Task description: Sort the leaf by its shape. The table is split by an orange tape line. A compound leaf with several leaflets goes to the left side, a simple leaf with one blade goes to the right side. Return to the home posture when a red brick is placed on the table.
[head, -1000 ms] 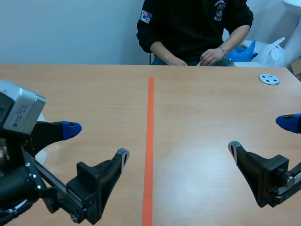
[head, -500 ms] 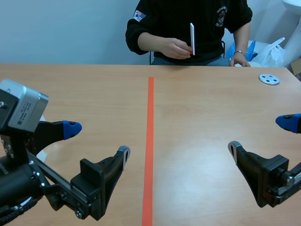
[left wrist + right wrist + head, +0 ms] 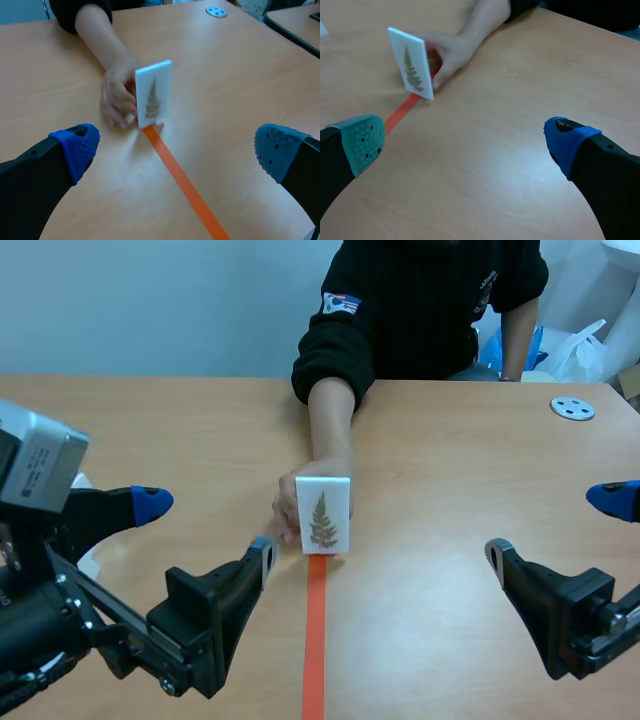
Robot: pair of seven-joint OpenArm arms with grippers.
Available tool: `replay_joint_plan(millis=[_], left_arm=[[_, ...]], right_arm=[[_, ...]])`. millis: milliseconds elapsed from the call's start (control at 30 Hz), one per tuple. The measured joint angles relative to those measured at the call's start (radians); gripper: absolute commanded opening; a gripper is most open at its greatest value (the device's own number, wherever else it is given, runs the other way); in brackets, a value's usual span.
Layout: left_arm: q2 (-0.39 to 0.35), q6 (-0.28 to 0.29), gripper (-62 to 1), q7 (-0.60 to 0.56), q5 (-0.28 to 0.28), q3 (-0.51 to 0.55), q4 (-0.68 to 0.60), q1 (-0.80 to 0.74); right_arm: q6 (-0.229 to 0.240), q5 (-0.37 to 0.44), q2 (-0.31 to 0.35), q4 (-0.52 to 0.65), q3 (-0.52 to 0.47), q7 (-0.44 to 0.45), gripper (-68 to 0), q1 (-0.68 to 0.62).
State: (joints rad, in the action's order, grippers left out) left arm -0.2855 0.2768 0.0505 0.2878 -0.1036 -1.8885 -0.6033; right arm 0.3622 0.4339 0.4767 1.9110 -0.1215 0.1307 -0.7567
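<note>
A white card [image 3: 323,514] with a fern-like leaf of several leaflets stands upright on the orange tape line [image 3: 315,640], held from behind by a person's hand [image 3: 300,502]. The same card [image 3: 152,94] stands ahead of my left gripper [image 3: 175,150], slightly towards its left finger. My left gripper [image 3: 205,535] is open near the table's front left, empty. The card [image 3: 411,63] lies ahead and to the left of my right gripper [image 3: 465,142]. My right gripper [image 3: 555,525] is open at the front right, with nothing between its fingers.
The person's arm [image 3: 330,415] reaches across the middle of the table from the far side. A small grey disc [image 3: 572,408] lies at the far right. Plastic bags [image 3: 575,352] sit beyond the table's far right edge.
The person has reached forward and set the card upright on the tape line at mid-table; earlier it was held up near the body. My left arm shifted slightly; the right arm kept still.
</note>
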Motion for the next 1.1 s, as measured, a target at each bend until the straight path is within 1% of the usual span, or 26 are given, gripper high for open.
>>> replay_joint_plan(millis=[567, 700, 800, 833, 900, 933, 1000, 1100], left_arm=[[0.0, 0.0, 1.4, 0.017, 0.0, 0.0, 0.0, 0.002], [0.0, 0.0, 1.4, 0.02, 0.0, 0.0, 0.0, 0.002], [0.0, 0.0, 1.4, 0.021, 0.0, 0.0, 0.0, 0.002], [0.0, 0.0, 1.4, 0.021, 0.0, 0.0, 0.0, 0.002], [0.0, 0.001, 1.4, 0.021, 0.0, 0.0, 0.0, 0.002], [0.0, 0.002, 1.4, 0.021, 0.0, 0.0, 0.0, 0.002], [0.0, 0.004, 1.4, 0.021, 0.0, 0.0, 0.0, 0.002], [0.0, 0.004, 1.4, 0.021, 0.0, 0.0, 0.0, 0.002]], right_arm=[[0.001, 0.0, -0.006, 0.0, 0.0, -0.009, 0.4, 0.002], [0.034, 0.0, -0.006, 0.0, 0.0, -0.023, 0.4, 0.031], [0.036, 0.0, -0.005, 0.0, 0.0, -0.028, 0.4, 0.065], [0.043, 0.0, -0.005, 0.0, 0.0, -0.03, 0.4, 0.076], [0.079, 0.0, 0.003, -0.009, 0.007, -0.031, 0.4, 0.104], [0.091, 0.0, 0.01, -0.019, 0.018, -0.031, 0.4, 0.123], [0.1, 0.0, 0.019, -0.053, 0.05, -0.03, 0.4, 0.164], [0.115, 0.0, 0.019, -0.132, 0.105, -0.031, 0.4, 0.236]])
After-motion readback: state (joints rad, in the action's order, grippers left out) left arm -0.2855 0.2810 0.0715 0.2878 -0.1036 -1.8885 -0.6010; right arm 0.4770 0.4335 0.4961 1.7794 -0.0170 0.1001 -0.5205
